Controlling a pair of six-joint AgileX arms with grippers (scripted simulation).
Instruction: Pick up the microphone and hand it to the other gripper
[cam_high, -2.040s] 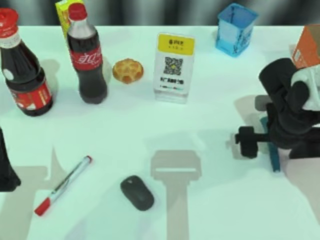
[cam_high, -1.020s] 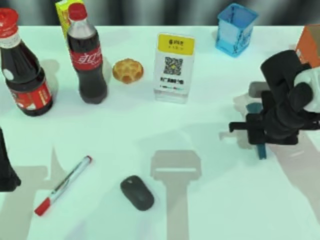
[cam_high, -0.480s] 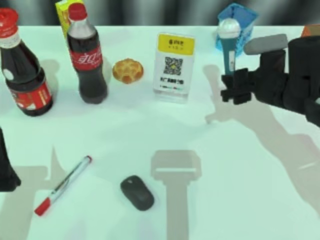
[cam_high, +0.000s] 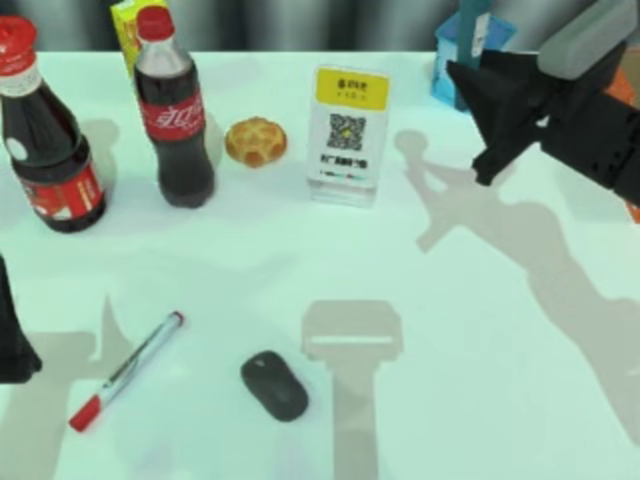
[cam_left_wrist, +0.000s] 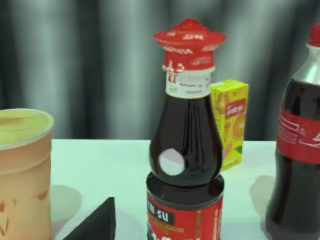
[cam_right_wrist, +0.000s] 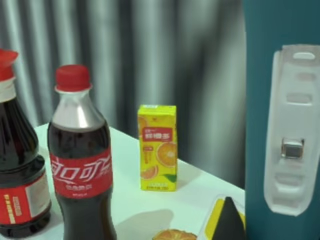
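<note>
The microphone (cam_high: 471, 22) is off the table, and my right gripper (cam_high: 487, 112) is shut on it high over the back right. From above only a strip of its dark teal body shows at the picture's upper edge. The right wrist view shows that teal body (cam_right_wrist: 260, 100) close up, with its white switch strip (cam_right_wrist: 291, 130) beside one black fingertip (cam_right_wrist: 228, 220). The other gripper, my left one (cam_left_wrist: 95, 227), stays parked at the table's left edge (cam_high: 12, 345). It is open, and only one fingertip shows in its wrist view.
On the left stand a soy sauce bottle (cam_high: 45, 130), a cola bottle (cam_high: 172, 115) and a yellow juice carton (cam_high: 125, 25). A bread roll (cam_high: 256, 141) and a QR sign (cam_high: 348, 135) are mid-back, a blue cup (cam_high: 455, 70) behind the gripper. A red-capped marker (cam_high: 126, 370) and a mouse (cam_high: 273, 385) lie in front.
My right gripper has closed on the microphone at the right of the table and lifted it upright, rising and moving toward the back. The left arm has not moved.
</note>
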